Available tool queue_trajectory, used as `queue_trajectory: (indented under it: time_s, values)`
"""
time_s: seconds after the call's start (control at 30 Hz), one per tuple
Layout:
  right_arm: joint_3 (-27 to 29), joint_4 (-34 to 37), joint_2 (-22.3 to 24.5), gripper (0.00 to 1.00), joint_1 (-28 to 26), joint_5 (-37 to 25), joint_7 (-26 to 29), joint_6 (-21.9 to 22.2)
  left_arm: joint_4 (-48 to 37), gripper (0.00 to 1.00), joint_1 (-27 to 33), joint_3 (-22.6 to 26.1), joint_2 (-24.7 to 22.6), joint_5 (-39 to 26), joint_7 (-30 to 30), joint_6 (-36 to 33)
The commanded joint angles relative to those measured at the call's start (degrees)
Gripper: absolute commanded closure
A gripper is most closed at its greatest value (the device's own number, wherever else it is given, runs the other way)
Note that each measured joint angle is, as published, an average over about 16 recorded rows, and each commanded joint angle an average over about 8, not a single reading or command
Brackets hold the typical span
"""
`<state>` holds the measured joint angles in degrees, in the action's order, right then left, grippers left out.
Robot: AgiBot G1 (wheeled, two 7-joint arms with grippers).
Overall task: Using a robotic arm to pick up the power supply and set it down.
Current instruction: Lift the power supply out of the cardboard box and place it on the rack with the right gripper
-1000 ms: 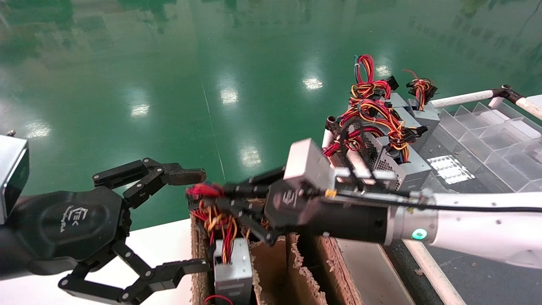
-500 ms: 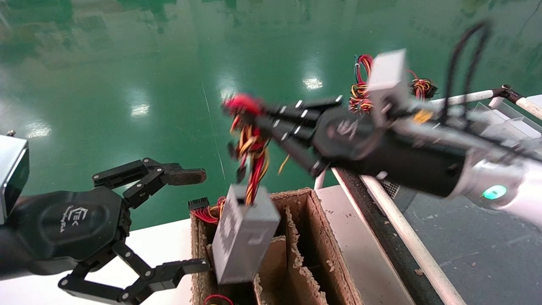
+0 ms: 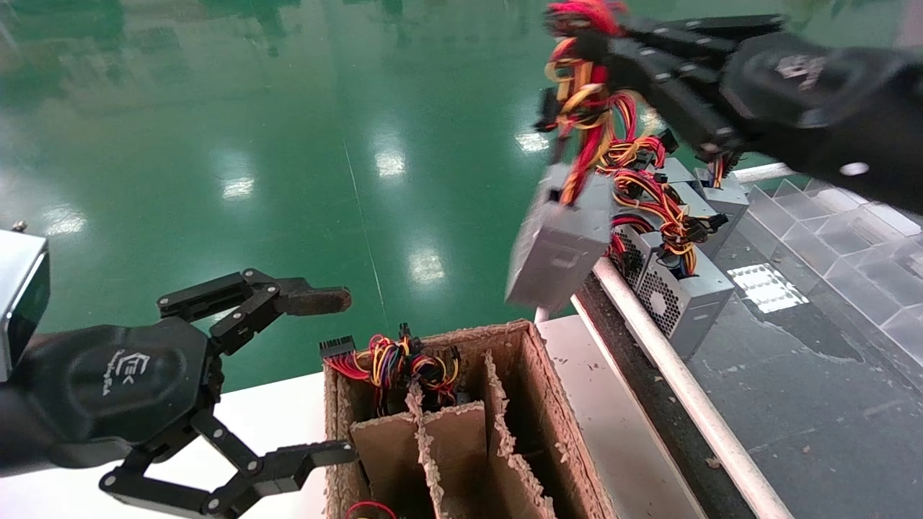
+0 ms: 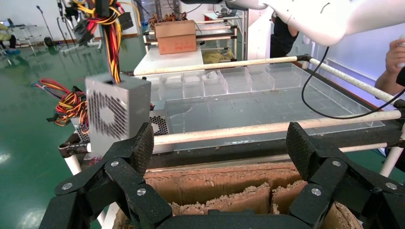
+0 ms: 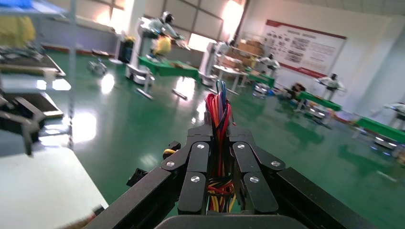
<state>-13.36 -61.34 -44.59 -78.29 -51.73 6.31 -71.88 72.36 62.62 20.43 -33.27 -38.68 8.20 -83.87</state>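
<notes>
The robotic arm's gripper, my right gripper (image 3: 577, 29), is high at the upper right, shut on a bundle of red, yellow and black wires (image 3: 588, 108). The power supply (image 3: 559, 238), a grey metal box, dangles tilted from those wires above the white rail (image 3: 670, 360). In the right wrist view the fingers (image 5: 198, 157) pinch the wires (image 5: 217, 107). The left wrist view shows the hanging power supply (image 4: 117, 112), vent side facing, and the white arm (image 4: 325, 19) overhead. My left gripper (image 3: 335, 375) stays open and empty by the cardboard box (image 3: 537, 375); its pads (image 4: 143, 143) stand wide apart.
The divided cardboard box holds another wire bundle (image 3: 393, 360) in its far-left cell. Several similar power supplies (image 3: 678, 288) stand on the dark surface beyond the rail. Clear plastic compartments (image 3: 829, 245) lie farther right. A person's hand (image 4: 394, 52) shows at the edge.
My right gripper rose and swung right with the wires, lifting the power supply out of the cardboard box to hang over the rail. My left gripper stayed still.
</notes>
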Motion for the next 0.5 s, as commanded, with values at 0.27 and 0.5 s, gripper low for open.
queue_trajectory:
  time_s: [0.27, 0.5]
  values:
    - [2.16, 7.04, 6.67, 1.0, -2.33, 0.69, -1.95, -4.8, 0.0, 0.0, 0.0, 0.01, 0.0, 0.0, 0.0, 0.0]
    - [4.69, 11.36, 12.73, 1.0, -2.59, 2.84, -3.4, -9.04, 0.0, 0.0, 0.0, 0.01, 0.0, 0.01, 0.0, 0.0]
